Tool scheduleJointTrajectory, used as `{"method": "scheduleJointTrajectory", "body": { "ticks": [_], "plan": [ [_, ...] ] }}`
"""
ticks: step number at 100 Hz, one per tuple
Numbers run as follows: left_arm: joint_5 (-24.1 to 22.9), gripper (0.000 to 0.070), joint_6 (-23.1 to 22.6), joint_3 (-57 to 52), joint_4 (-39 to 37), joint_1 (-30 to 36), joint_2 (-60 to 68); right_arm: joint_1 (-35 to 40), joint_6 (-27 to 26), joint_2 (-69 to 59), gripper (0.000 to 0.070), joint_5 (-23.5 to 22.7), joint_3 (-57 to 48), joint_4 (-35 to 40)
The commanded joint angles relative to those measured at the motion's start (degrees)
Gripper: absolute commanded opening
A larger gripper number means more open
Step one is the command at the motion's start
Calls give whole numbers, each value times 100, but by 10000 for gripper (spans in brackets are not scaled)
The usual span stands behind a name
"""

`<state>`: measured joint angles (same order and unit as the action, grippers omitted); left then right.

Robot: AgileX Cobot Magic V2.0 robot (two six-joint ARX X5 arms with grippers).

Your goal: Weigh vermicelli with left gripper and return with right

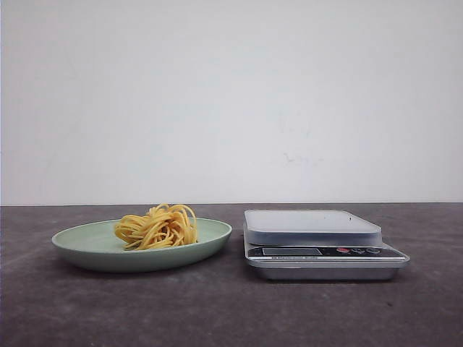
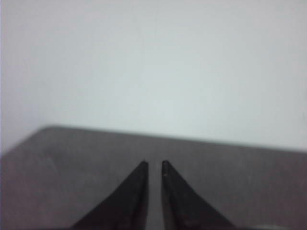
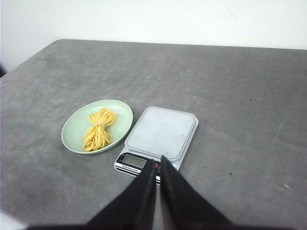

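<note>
A tangle of yellow vermicelli (image 1: 158, 226) (image 3: 98, 129) lies in a pale green plate (image 1: 76, 243) (image 3: 72, 128) on the left of the dark table. Right beside it stands a silver kitchen scale (image 1: 311, 221) (image 3: 160, 132) with nothing on its platform. My left gripper (image 2: 153, 164) is shut with only a thin slit between its black fingers, holds nothing, and faces bare table and wall. My right gripper (image 3: 158, 159) is shut and empty, hovering high on the near side of the scale's display. Neither gripper shows in the front view.
The dark grey table (image 1: 217, 311) ends at a white wall (image 1: 231, 94) behind the plate and scale. The table's far edge and left corner (image 3: 62, 42) show in the right wrist view.
</note>
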<state>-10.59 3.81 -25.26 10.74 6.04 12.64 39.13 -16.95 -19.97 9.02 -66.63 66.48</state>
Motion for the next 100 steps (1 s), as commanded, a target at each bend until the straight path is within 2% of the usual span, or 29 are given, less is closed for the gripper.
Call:
{"method": "scheduleJointTrajectory", "body": {
  "ticks": [1, 21, 100],
  "plan": [
    [245, 11, -55, 632, -175, -87, -269, 26, -61, -11, 5, 2, -92, -79],
    [789, 11, -39, 1832, -278, -240, -1088, 26, -61, -11, 5, 2, -92, -79],
    [914, 11, -15, 2450, -216, -380, -1246, 26, -61, -11, 5, 2, -92, -79]
  ]
}}
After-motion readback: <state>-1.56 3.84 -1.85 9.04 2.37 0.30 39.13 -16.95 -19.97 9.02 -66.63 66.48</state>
